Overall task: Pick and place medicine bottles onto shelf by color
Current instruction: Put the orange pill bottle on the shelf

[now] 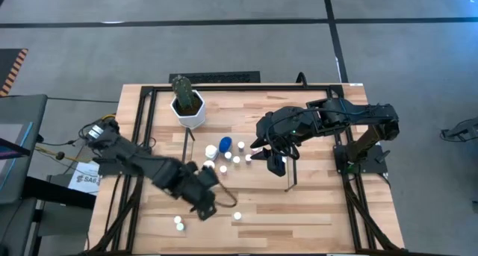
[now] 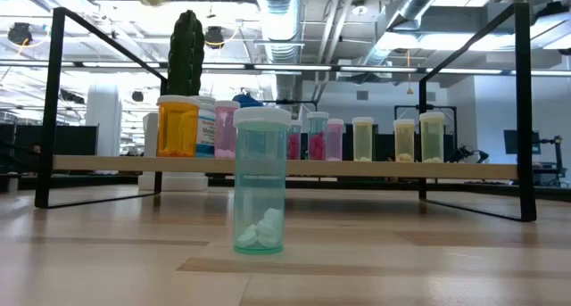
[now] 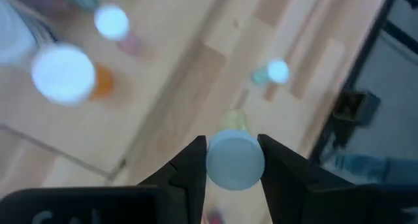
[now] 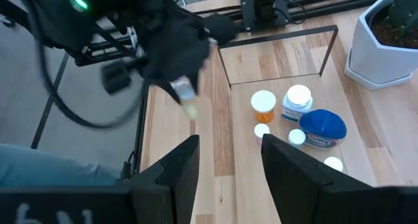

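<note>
My left gripper (image 1: 205,207) hangs over the table's near left part, shut on a yellowish medicine bottle (image 3: 234,121) with a white cap; the right wrist view shows the bottle (image 4: 188,105) in the air beside the shelf's end panel. The shelf (image 1: 287,183) carries an orange bottle (image 4: 264,104), a blue-capped bottle (image 4: 322,127) and several small ones, all standing on their bases. A teal bottle (image 2: 260,181) stands upright on the table in front of the shelf. My right gripper (image 4: 228,160) waits open above the shelf's right part, with nothing between its fingers. My left gripper pinches the bottle's white cap (image 3: 219,162) between its two fingers, one on either side. The fingers come from above, slanting steeply down. The bottle hangs below them, cap up, lifted clear of the table.
A white hexagonal pot (image 1: 189,110) with a cactus stands at the far left of the shelf. Two small bottles (image 1: 178,223) stand near the table's front left, and the teal one (image 1: 237,216) nearer the middle. A black frame (image 1: 142,136) runs around the tabletop.
</note>
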`<state>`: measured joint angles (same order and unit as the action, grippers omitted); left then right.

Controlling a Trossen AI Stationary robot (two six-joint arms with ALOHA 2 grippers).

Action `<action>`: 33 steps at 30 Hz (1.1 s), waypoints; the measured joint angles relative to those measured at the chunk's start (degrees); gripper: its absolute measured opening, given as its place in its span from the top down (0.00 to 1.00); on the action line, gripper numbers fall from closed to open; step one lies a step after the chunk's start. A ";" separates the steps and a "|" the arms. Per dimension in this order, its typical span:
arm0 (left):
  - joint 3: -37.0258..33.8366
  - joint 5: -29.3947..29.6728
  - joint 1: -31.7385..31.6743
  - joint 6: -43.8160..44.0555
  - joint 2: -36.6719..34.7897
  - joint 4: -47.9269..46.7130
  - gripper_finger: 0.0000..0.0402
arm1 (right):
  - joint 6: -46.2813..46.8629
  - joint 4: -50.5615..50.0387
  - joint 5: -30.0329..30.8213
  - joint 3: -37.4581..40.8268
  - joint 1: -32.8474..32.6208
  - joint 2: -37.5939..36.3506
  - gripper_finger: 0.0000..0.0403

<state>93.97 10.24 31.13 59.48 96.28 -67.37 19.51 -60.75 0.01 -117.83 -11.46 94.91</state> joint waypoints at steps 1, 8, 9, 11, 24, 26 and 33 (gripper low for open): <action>-0.02 0.17 -1.10 -1.35 0.22 -0.03 0.74 | 0.00 -0.01 0.01 0.01 -0.02 0.00 0.54; -0.04 -3.21 -7.50 -13.69 4.45 0.05 0.74 | 0.00 -0.03 0.00 0.00 -0.01 0.00 0.54; -0.04 -3.49 -8.10 -15.57 5.14 -0.51 0.74 | 0.00 0.02 0.00 0.01 -0.02 0.00 0.54; -0.04 -3.54 -9.27 -19.52 6.55 -1.57 0.74 | 0.00 0.00 0.00 0.00 0.00 0.00 0.54; -0.11 -0.71 -12.65 -31.43 14.32 -0.66 0.74 | 0.00 0.00 0.01 0.01 -0.01 0.01 0.54; -0.11 0.01 -12.65 -31.45 14.52 -0.54 0.74 | 0.00 -0.02 0.00 0.00 -0.01 0.01 0.54; -1.96 -0.11 -12.76 -30.27 14.48 2.08 0.74 | 0.00 -0.02 0.01 0.00 -0.01 0.00 0.54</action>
<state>92.01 10.12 18.37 29.21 110.76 -65.28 19.51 -60.77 0.02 -117.83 -11.48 94.91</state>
